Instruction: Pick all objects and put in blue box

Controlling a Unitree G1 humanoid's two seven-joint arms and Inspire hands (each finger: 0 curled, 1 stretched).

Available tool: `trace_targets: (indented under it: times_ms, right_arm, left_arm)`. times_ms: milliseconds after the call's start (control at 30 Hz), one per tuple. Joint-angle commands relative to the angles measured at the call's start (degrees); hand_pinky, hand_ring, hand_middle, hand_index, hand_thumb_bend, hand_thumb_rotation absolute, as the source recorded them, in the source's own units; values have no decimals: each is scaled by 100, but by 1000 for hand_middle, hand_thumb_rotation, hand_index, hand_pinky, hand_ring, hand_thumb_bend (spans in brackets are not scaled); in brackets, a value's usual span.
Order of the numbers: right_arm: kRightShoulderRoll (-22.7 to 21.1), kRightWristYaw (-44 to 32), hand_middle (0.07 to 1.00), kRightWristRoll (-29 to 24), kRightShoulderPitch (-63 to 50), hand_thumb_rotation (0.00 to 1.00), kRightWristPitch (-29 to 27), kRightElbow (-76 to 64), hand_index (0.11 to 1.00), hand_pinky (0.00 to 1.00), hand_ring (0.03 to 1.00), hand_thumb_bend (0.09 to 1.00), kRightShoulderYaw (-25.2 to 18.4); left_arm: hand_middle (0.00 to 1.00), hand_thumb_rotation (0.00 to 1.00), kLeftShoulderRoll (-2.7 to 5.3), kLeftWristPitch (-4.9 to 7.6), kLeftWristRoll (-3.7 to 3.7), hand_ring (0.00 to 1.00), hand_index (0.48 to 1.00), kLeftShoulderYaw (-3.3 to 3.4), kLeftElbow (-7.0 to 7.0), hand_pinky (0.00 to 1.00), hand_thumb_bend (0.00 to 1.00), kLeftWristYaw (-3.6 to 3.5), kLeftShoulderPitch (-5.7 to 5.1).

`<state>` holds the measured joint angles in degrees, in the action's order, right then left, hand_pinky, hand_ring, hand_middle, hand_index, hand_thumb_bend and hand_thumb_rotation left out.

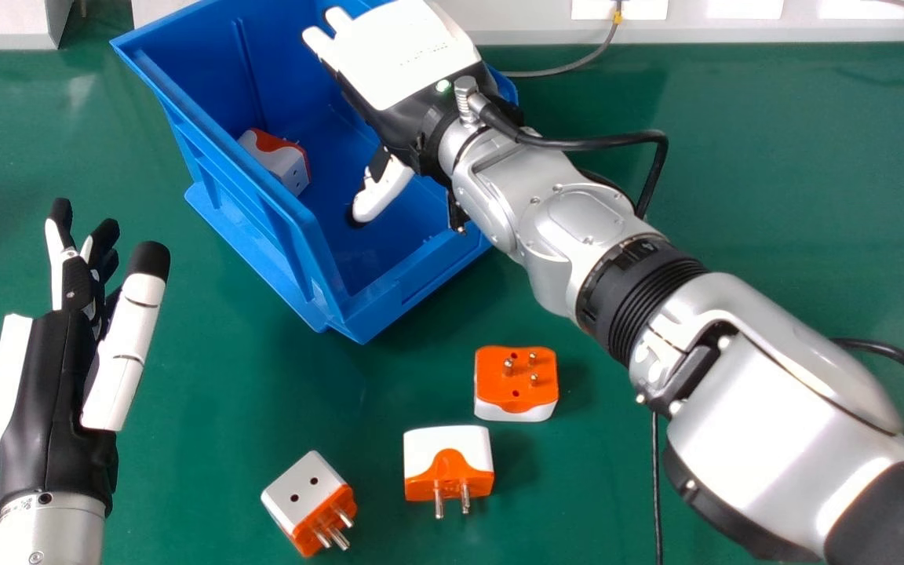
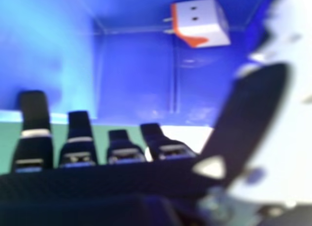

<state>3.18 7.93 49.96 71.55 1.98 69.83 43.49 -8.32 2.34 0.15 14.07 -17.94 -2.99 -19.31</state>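
Observation:
In the head view my right hand [image 1: 405,63] is over the blue box [image 1: 303,275], open and holding nothing. One white and orange plug adapter [image 1: 278,159] lies inside the box by its left wall. On the table in front of the box are three more: one prongs up [image 1: 516,383], one [image 1: 448,463] nearer the front edge, and one tilted [image 1: 312,502] to its left. My left hand [image 1: 60,377] stays at the left, open and empty. The right hand view shows my right hand [image 2: 122,155] with straight fingers, and the adapter [image 2: 201,22] against the blue box [image 2: 136,70], apart from them.
Green table [image 1: 774,173] surrounds the box. A black cable [image 1: 657,486] runs along the table beneath my right arm, which spans from the lower right corner to the box. White equipment [image 1: 530,23] stands behind the box, with a grey cable [image 1: 570,69] in front of it.

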Motion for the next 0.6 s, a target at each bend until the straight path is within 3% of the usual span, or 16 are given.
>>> trace_targets:
  times_ms: [0,100,333,567]
  right_arm:
    - [-246,-14,1000,-39,142,296,-61,-408,949,696,889,600,-124]
    - [-610,-238,1000,-153,-65,209,-217,-1150,940,710,891,549,-311]
    - [-1359,-895,1000,-363,-1018,68,-99,-3477,938,746,910,433,-866]
    - [-1751,-1210,1000,-370,-2309,11,318,-5703,943,809,948,348,-1465]
  left_arm:
    - [978,885,-58,24,40,986,973,-1,-75,942,679,13,61]
    - [977,886,-77,-10,38,985,973,17,-22,942,692,20,127]
    - [975,887,-169,57,-15,982,973,83,234,938,702,-23,296]
    - [974,885,-238,-22,-9,979,973,97,281,932,708,-43,397]
